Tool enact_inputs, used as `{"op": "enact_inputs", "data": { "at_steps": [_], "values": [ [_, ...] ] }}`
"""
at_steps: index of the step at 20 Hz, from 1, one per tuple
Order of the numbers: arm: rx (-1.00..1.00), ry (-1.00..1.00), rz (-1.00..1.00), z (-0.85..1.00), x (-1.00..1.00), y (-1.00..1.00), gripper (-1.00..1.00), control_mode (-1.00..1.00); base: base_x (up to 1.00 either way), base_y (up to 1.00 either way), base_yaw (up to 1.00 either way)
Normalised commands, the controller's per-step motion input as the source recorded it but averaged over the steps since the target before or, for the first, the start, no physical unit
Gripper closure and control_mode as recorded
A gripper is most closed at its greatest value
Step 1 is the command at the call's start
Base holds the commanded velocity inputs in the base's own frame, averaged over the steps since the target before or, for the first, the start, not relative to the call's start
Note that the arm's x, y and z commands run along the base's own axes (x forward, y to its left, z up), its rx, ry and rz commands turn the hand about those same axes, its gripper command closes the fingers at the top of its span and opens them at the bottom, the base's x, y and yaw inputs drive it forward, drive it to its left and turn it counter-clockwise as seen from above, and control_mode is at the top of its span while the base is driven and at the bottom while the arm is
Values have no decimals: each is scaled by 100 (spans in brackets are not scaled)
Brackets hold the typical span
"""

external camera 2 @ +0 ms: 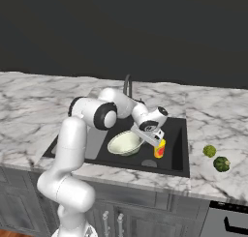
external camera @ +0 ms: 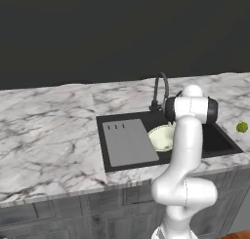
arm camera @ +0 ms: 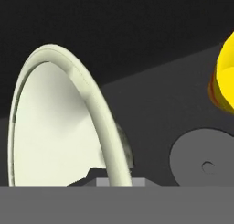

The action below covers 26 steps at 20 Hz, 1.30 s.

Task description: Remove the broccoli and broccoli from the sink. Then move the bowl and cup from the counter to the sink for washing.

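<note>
1. While over the sink (external camera 2: 180, 134), gripper (external camera 2: 156, 140) poised at bowl's rim; whether holding or loose, cannot tell.
2. Bowl (external camera 2: 125, 143) in basin beside cup, near drain (arm camera: 201, 163).
3. Both broccoli (external camera 2: 209, 151) (external camera 2: 222, 164) on desk (external camera 2: 218, 120), right of sink.

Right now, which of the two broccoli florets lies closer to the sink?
The lighter, yellowish-green floret. It lies on the counter nearer the sink; the darker floret sits farther out, toward the front edge.
</note>
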Motion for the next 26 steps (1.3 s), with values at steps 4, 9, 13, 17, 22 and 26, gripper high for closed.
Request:
{"op": "enact_inputs", "data": {
  "at_steps": [4,9,13,17,22,26],
  "values": [
    [0,0,0,-26,0,0,100,-100,0,0,0],
    [0,0,0,-23,-1,0,100,-100,0,0,0],
    [0,0,0,-24,0,0,100,-100,0,0,0],
    [0,0,0,-22,0,3,100,-100,0,0,0],
    [0,0,0,-22,0,10,100,-100,0,0,0],
    [0,0,0,-23,0,9,100,-100,0,0,0]
  ]
}}
